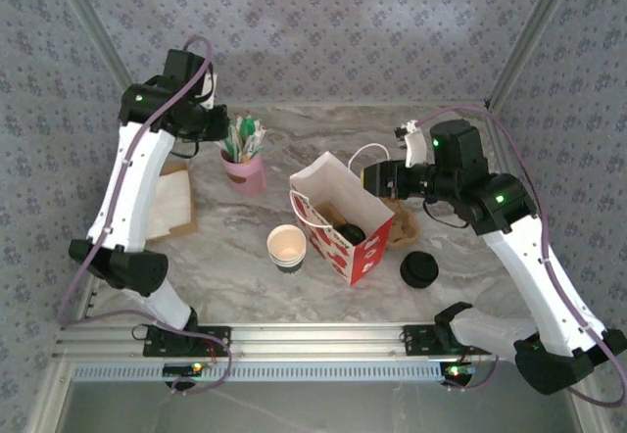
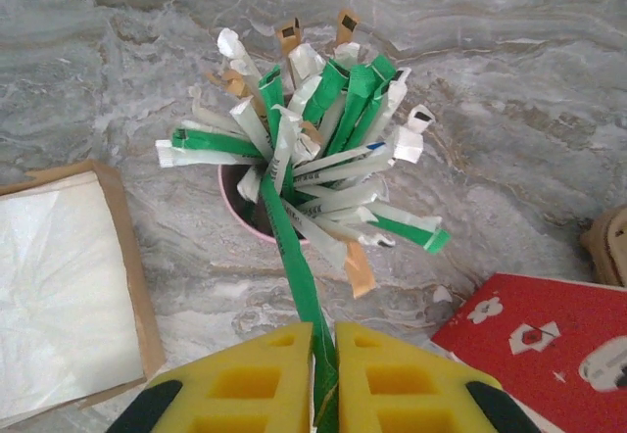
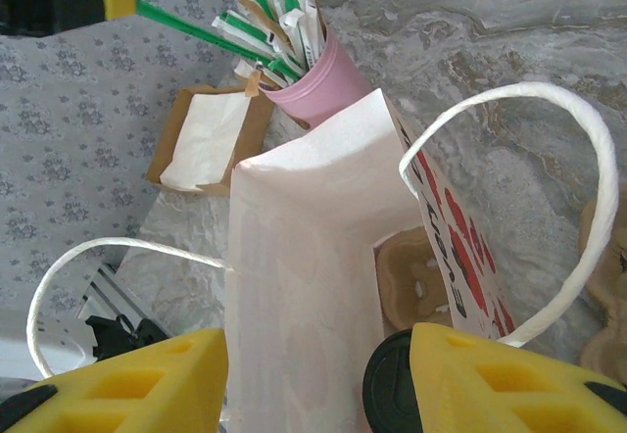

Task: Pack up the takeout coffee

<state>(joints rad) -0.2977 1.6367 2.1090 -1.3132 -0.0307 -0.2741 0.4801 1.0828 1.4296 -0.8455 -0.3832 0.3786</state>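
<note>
Directly under the right gripper (image 3: 313, 345), between its widely spread and empty yellow pads, the takeout coffee (image 3: 388, 386) sits low inside the paper bag (image 3: 294, 286). Just its round black lid shows, and the cup body is hidden by the bag wall. A moulded brown pulp carrier (image 3: 411, 274) lies just beyond the lid on the bag floor.

Ahead of the left gripper (image 2: 323, 340), whose foam pads are closed narrow on a long green stick (image 2: 294, 257), stands the pink cup (image 2: 245, 213). It is crammed with green, white and brown paper-wrapped sticks that fan out in all directions.

The risks appear to lie mostly with that pinch. The green stick is thin and flat, and its far end is buried among its neighbours. A sideways pull would likely drag several of them out, tip the light cup, or fold the stick where the pads hold it.

On the right side, the white string handles (image 3: 578, 208) loop up close around the fingers and could snag one as it lifts. The bag is thin, creased paper, so a snag would probably tilt it and the coffee inside.

Off to the left gripper's left, soft white napkins (image 2: 54, 296) lie in a shallow cardboard tray on the glossy marble-patterned tabletop (image 2: 509, 51)
</note>
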